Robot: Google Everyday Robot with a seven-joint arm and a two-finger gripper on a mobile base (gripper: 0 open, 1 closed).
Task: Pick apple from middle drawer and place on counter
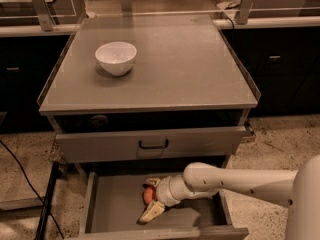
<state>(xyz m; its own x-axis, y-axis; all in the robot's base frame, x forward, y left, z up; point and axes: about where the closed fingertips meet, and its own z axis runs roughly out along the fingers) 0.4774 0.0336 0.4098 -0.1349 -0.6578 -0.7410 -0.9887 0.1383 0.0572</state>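
Observation:
The apple (148, 194), small and red-orange, lies on the floor of the open middle drawer (112, 204), near its centre. My gripper (147, 200) has reached into the drawer from the right on a white arm. It is open, with one finger (151, 183) behind the apple and the other (151, 212) in front of it, so the apple sits between them. The arm's wrist hides the apple's right side. The counter (180, 69) is the flat grey top of the cabinet, above the drawers.
A white bowl (116, 57) stands on the counter's left rear part. The drawer above, with a grey front and a small black handle (153, 144), is shut and overhangs the open drawer. A black cable (22, 176) runs over the floor at left. Dark cabinets stand behind.

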